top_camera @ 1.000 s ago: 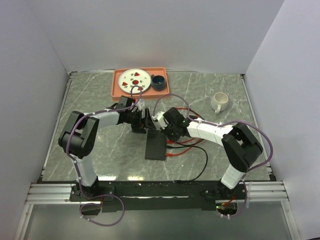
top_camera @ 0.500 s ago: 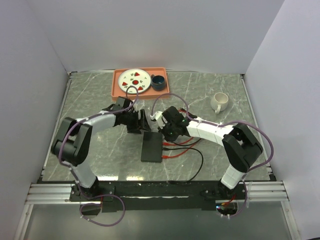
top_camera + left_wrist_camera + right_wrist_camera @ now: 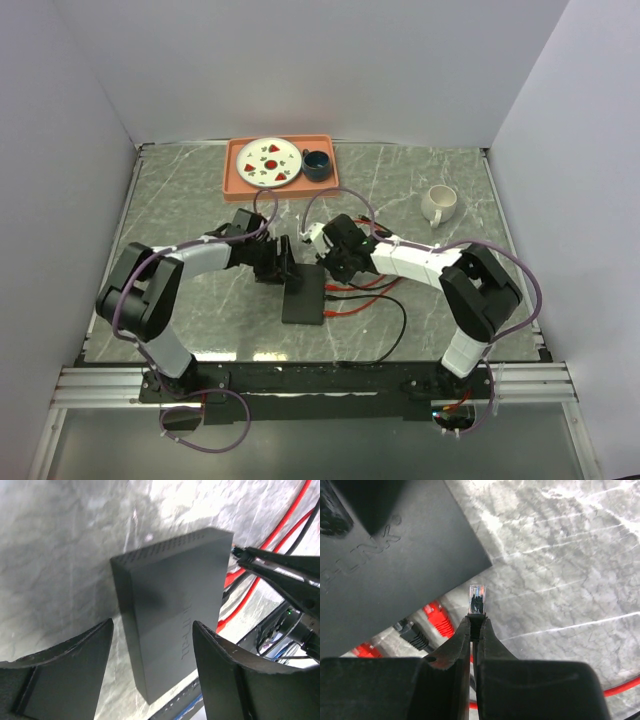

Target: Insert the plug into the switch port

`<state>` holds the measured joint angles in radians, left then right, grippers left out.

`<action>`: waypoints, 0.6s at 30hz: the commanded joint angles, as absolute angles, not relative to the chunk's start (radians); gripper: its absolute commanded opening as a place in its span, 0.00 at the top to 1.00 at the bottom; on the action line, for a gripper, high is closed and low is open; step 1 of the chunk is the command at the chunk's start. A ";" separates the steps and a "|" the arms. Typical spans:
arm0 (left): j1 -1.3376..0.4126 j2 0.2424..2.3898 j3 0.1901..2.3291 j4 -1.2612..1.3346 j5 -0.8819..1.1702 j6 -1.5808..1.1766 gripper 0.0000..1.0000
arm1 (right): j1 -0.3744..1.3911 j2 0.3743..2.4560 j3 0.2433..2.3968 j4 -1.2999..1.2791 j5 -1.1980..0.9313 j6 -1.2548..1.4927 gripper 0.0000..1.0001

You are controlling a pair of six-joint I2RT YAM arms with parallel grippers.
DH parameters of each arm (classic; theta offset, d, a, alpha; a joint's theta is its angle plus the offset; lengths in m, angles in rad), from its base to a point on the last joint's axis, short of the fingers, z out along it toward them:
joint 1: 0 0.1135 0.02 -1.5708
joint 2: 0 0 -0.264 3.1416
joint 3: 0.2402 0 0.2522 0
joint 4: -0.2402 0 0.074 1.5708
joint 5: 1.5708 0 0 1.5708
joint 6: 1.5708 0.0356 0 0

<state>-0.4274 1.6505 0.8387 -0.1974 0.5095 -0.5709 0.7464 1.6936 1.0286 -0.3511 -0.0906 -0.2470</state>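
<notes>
The left gripper (image 3: pixel 152 630) hangs over the middle of the table (image 3: pixel 200 200). Its jaws are spread, one over the switch's (image 3: pixel 170 610) top, the other beyond its left edge, and neither appears to touch it. The switch lies flat, slightly nearer the table's near edge.

Just right of it, the right gripper (image 3: pixel 476 625) is clenched on the tail of the clear plug (image 3: pixel 477 598). The plug's nose points at the switch's port side, close to the corner.

Red cables (image 3: pixel 355 290) already crowd that side. Several things could go wrong:
- With the switch unbraced, an insertion push could slide it toward the left edge.
- Pinched so thinly, the plug may pivot on contact.
- The plug may snag a neighbouring cable or meet the casing instead of a port.
</notes>
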 commanded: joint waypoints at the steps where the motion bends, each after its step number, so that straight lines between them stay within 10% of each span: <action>1: -0.440 1.716 0.902 -0.156 0.477 -0.555 0.31 | 0.755 1.701 1.078 -0.324 -0.067 -0.262 1.00; 18: -0.456 1.907 1.085 -0.178 0.491 -0.509 0.47 | 0.755 1.652 1.023 -0.302 -0.041 -0.250 1.00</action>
